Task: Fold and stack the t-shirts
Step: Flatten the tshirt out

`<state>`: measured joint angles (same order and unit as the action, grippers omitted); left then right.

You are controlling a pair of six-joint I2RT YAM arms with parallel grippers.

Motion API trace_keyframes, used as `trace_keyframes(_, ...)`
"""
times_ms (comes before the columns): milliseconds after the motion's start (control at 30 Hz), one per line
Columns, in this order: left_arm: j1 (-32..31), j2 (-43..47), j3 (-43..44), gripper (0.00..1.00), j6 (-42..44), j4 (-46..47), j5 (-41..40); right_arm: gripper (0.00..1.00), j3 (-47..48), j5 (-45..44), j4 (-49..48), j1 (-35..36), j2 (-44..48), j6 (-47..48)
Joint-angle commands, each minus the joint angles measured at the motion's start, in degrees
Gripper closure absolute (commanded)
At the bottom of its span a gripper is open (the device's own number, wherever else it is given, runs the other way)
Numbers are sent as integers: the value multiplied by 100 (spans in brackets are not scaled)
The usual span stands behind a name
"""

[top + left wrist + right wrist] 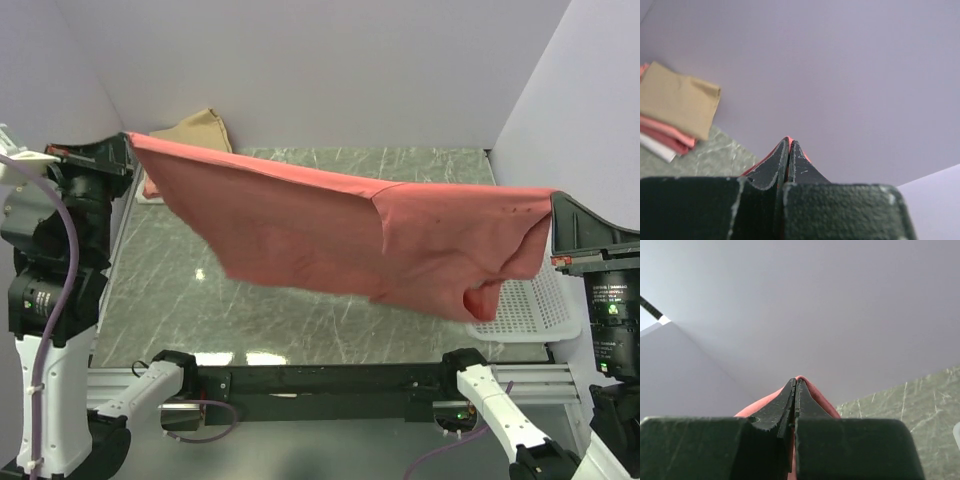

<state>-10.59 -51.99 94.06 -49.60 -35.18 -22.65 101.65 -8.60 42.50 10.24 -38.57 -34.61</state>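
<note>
Above the table [300, 325] you hold the salmon-red t-shirt [300, 230] stretched between both arms. The left gripper [127, 143] has its fingers pressed together on one end of the cloth, and the right gripper [552, 200] pinches the other end the same way. The held edge runs left to right, with the body hanging toward the arm bases. The folded stack [200, 128], tan on top, sits at the far left corner just behind the left gripper, so that arm is nearer. The basket [530, 310] lies right.

Plain pale lilac walls [330, 70] enclose a glossy grey-green marbled tabletop [300, 320].
</note>
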Motion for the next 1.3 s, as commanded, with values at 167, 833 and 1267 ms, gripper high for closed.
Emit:
trace_keyframes(167,48,-1181,332,99,592,906,-230,100,-917,148,-1550,-22,-730,279)
trace_keyframes(833,2008,-5129,3813,99,-427,3122,2739,100,1782,298,-3344,-31,-4221,324)
trace_keyframes(1267,2158,-2801,-3009,99,-1246,3686,3075,100,-4220,464,-2959,-40,-1639,-810)
